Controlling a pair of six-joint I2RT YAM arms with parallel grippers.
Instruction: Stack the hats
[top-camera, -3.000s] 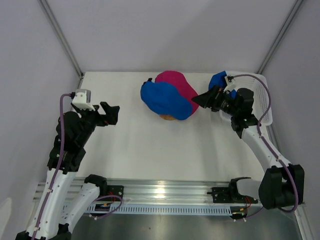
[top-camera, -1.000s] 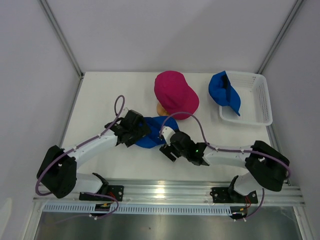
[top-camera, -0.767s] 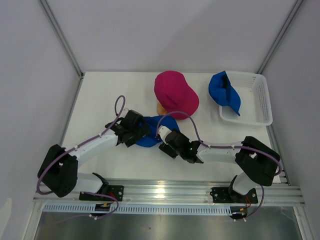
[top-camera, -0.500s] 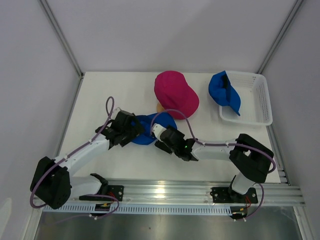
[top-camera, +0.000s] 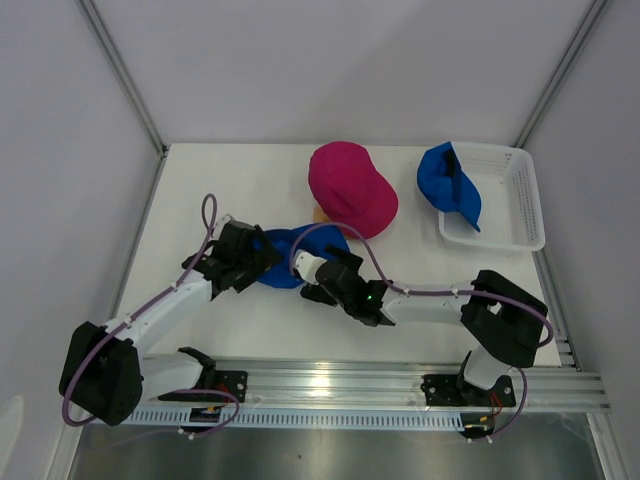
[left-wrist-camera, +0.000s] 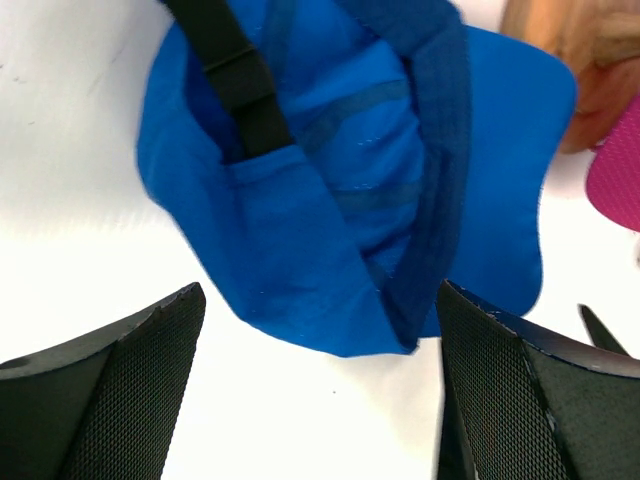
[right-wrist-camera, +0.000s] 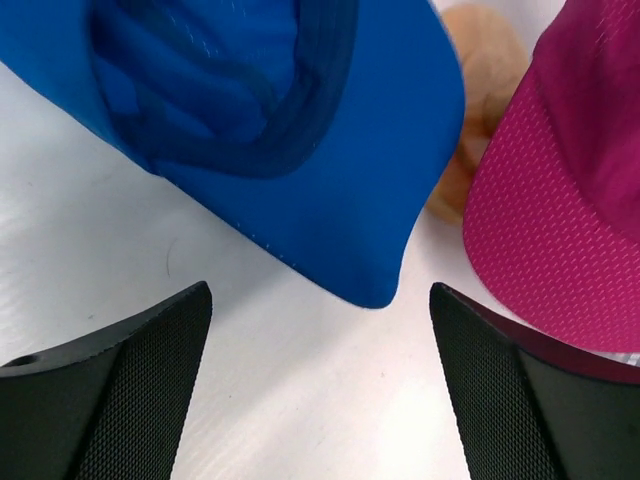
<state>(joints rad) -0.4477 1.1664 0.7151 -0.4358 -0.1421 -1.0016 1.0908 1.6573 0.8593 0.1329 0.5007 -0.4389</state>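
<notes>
Both arms sit further left than a second ago, and the upturned blue cap (top-camera: 290, 262) between them has slid left too. It lies on the table (top-camera: 200, 190), just in front of the pink cap (top-camera: 350, 190) on its wooden stand (right-wrist-camera: 485, 50). The left gripper (left-wrist-camera: 320, 290) and right gripper (right-wrist-camera: 320, 290) both stand spread wide, holding nothing. We judge the cap needs turning crown-up: pinch the stiff brim with one gripper and the crown's edge with the other, then lift together. It lies hollow side up, limp and creased, with its black strap and dark sweatband showing. Another blue cap (top-camera: 445, 180) drapes over the basket (top-camera: 505, 195) rim.
</notes>
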